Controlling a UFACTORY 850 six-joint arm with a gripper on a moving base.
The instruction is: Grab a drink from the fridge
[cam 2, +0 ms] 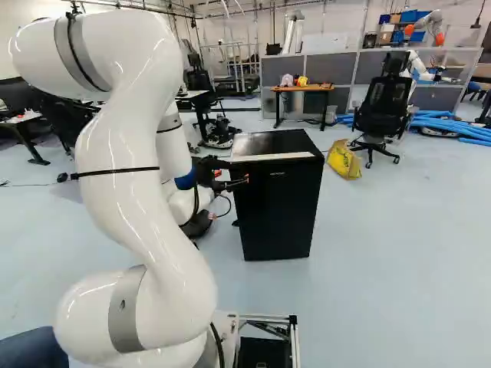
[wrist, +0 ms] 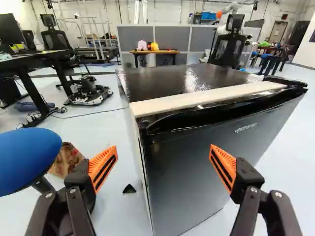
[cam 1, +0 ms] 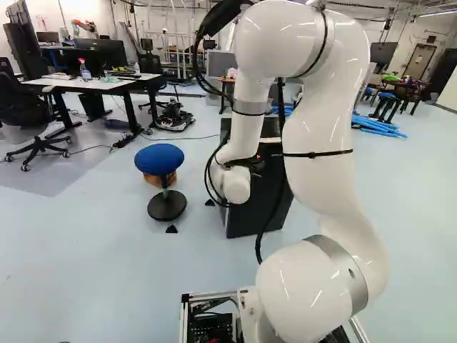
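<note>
In the right base view my gripper is at the upper part of the black fridge, by its left edge. The fridge door is closed, and no drink is in sight. In the wrist view the gripper stands open with nothing held. One orange pad shows over the floor beside the fridge, the other pad against the dark door front. A pale strip runs along the fridge's top front edge. Whether a finger touches the fridge I cannot tell.
A blue-topped stool stands left of the fridge, with a cardboard box behind it. Farther back are a white desk, a yellow bag and an office chair. Another robot stands in the background.
</note>
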